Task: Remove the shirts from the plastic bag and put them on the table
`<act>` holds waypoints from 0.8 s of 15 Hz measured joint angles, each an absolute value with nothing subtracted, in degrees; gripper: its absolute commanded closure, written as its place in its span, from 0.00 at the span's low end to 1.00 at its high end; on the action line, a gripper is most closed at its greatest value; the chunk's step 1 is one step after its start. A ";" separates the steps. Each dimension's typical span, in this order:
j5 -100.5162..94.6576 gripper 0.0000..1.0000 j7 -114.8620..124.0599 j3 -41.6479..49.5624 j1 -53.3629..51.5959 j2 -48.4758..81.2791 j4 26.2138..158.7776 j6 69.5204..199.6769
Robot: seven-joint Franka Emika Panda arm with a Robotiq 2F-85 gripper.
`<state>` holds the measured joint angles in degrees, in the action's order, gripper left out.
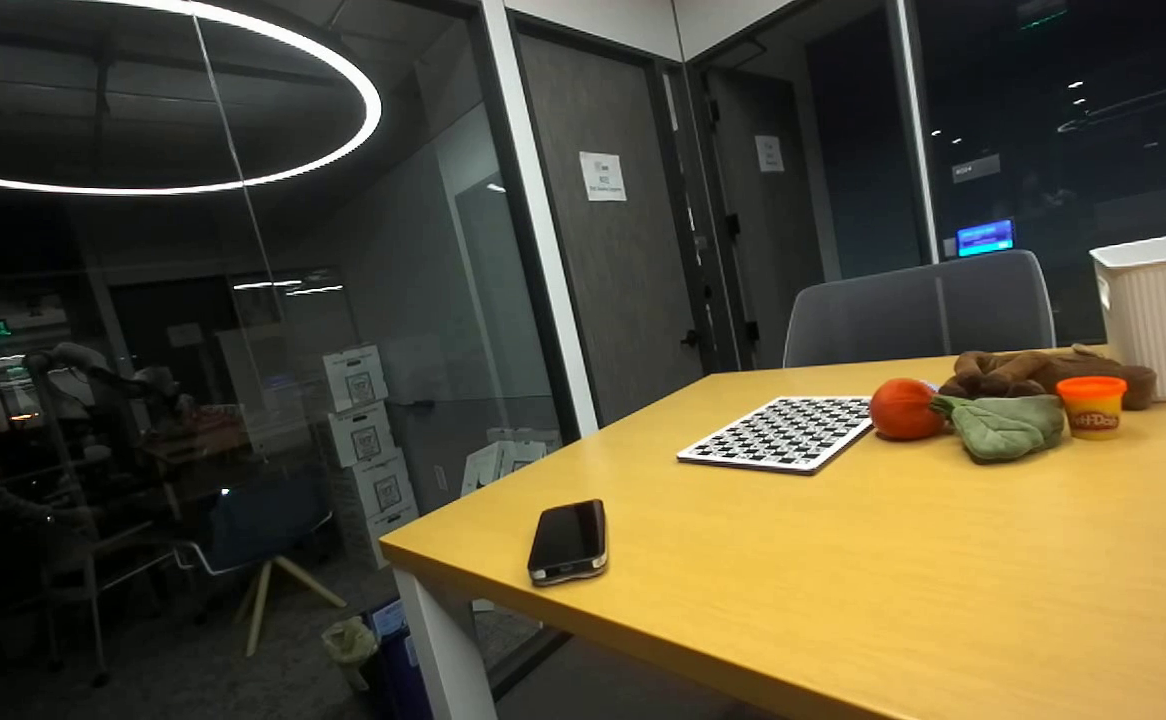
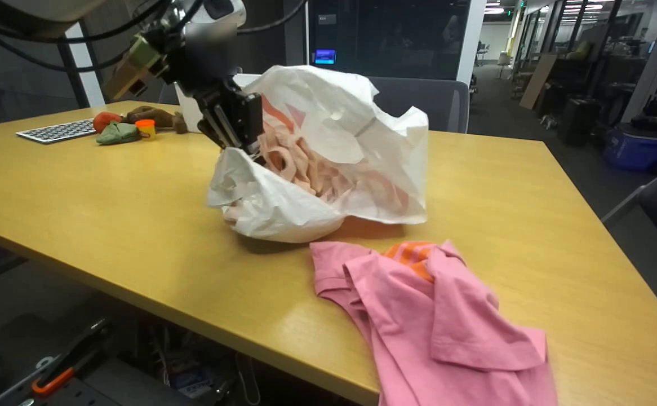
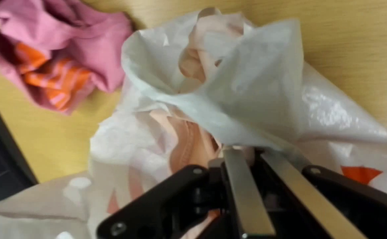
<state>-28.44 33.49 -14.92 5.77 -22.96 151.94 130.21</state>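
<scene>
One yellow tub point(image 1: 1094, 416) with an orange lid point(image 1: 1092, 389), toward the far edge of the tabletop point(image 2: 137, 208), seems to us to read Play-Doh, while print on a paper sign point(image 1: 603, 177) on a door point(image 1: 613, 280) is too small to read. Between the far and near edges, the white plastic bag point(image 2: 345, 121) gapes, crumpled and marked in red, peach cloth point(image 2: 300, 163) bunched inside, and a pink shirt point(image 2: 413, 327) lies just beside it, closer to the near edge, orange-striped cloth point(image 2: 411, 254) showing in its folds. Our jaws reach into the bag, tips hidden, so we cannot tell whether they pinch anything.
</scene>
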 measured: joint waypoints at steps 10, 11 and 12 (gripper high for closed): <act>-50.24 0.89 52.24 -15.68 6.90 -27.50 147.33 117.51; -50.86 0.89 53.88 -15.55 6.84 -27.77 146.84 114.87; -51.23 0.89 55.25 -15.41 6.73 -28.07 146.18 111.62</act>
